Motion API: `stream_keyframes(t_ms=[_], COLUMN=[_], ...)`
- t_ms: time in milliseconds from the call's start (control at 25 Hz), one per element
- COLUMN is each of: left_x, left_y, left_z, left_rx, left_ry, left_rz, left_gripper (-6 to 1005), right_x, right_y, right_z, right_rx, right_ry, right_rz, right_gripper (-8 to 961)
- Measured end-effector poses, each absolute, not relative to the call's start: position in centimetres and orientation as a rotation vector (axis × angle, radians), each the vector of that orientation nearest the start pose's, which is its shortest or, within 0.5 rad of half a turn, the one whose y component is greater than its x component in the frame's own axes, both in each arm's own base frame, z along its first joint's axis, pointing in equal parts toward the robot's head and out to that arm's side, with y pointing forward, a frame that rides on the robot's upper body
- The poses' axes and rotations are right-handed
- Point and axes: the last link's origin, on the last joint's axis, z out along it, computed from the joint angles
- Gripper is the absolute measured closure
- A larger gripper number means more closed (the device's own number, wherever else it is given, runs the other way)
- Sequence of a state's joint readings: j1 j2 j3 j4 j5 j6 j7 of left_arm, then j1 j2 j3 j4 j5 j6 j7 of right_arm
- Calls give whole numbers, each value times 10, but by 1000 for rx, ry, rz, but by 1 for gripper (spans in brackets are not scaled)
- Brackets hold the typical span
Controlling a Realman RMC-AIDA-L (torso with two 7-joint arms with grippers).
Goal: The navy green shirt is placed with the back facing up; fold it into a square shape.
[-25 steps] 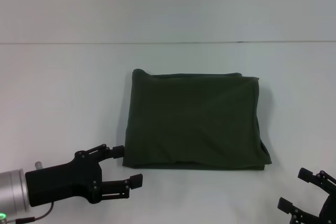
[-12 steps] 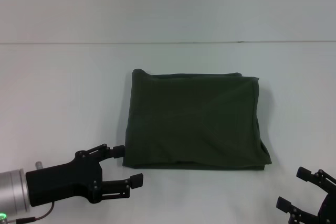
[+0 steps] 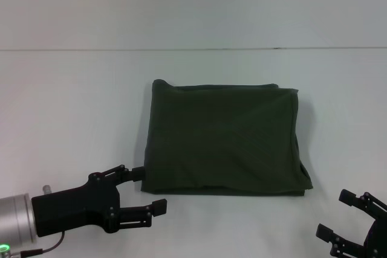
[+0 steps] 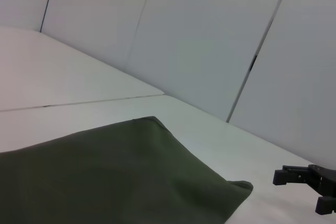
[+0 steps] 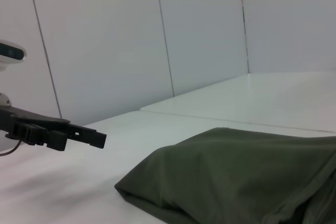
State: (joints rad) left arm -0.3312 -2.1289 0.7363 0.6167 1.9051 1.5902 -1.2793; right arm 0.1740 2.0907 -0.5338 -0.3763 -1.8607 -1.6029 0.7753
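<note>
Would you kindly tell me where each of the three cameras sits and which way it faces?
Head view: looks forward and down on the folded navy green shirt on the white table; left end effector and right end effector, both open, show nearest the robot.
Left wrist view: low at the shirt's near left corner, looking across it; the right end effector shows.
Right wrist view: low, looking leftward across the shirt; the left end effector shows.
All three share the shirt.

We are seeing the navy green shirt [image 5: 236, 174] lying folded on the white table [image 5: 68, 190], plain side up. The left gripper [image 5: 79, 137] is hovering right at its near left corner, fingers spread.
</note>
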Motion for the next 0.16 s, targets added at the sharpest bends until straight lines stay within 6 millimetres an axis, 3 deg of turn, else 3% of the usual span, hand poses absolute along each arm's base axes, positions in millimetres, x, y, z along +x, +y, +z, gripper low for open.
stream_keyframes(t_ms=[160], left_x=[-295], left_y=[267], left_z=[-26], left_rx=[-2653], left_ry=[-769], left_rz=[-828], left_gripper=[49], right_x=[352], right_y=[202], right_z=[-22], right_rx=[-2382], right_ry=[578], right_rz=[802], right_gripper=[23])
